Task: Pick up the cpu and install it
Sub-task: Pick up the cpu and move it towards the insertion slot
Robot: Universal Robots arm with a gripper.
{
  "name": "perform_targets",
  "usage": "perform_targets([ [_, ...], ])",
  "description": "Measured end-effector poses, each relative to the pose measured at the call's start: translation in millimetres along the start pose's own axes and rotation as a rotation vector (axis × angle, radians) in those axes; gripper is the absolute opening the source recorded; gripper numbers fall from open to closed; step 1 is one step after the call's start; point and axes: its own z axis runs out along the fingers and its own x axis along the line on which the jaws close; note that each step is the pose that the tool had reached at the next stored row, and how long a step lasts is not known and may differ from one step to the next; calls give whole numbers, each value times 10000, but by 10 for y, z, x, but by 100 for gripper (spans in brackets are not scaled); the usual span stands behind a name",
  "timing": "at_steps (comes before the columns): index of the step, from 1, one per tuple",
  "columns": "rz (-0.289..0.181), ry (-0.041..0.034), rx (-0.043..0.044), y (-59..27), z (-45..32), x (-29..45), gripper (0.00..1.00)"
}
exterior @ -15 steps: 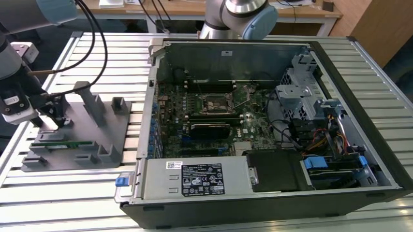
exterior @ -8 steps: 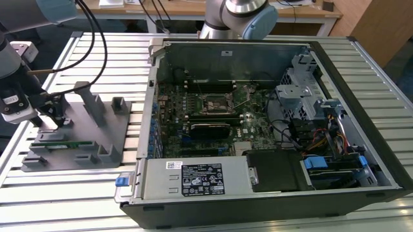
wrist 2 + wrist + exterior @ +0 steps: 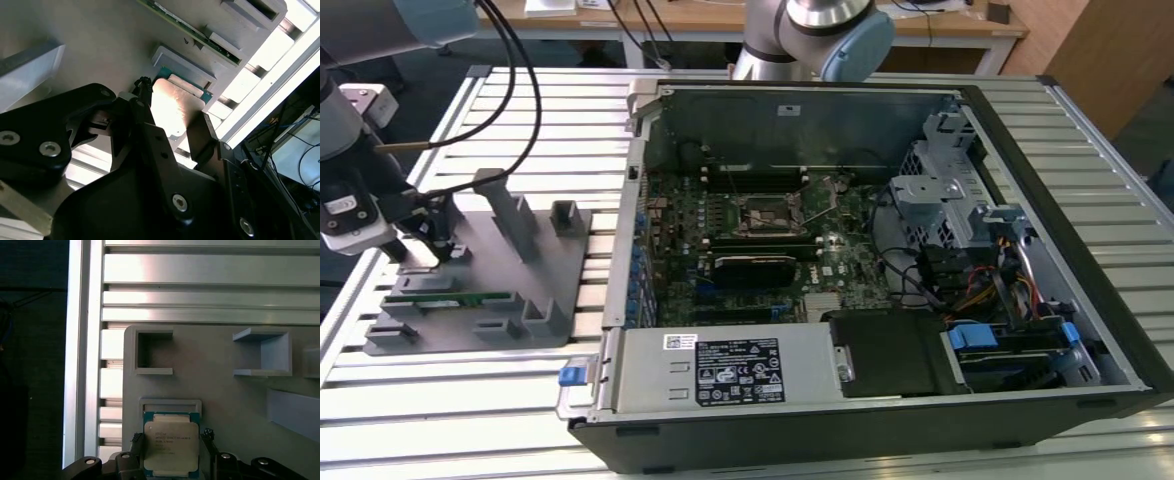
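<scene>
**A:** One pincer (image 3: 172, 439), low over the grey tray (image 3: 487, 275) at the exterior view's left. State?

**B:** Closed on the cpu (image 3: 171, 445). Fingertips (image 3: 137, 439) sit against two opposite edges, and no gap shows in both wrist views.

**A:** Where's the cpu?

**B:** Silver top up, flat, inside the frame of its holder (image 3: 170, 403) on that tray.

**A:** Anything else?

**B:** Green memory stick (image 3: 447, 297) lies on the same tray, near the pincer. Open computer case (image 3: 854, 435) stands beside the tray on the slatted surface (image 3: 480, 400), toward the exterior view's right.
</scene>
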Motion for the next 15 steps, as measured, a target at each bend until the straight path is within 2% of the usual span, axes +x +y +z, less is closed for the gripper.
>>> perform_targets([
  [15, 0, 1, 1, 1, -47, 1, 53],
])
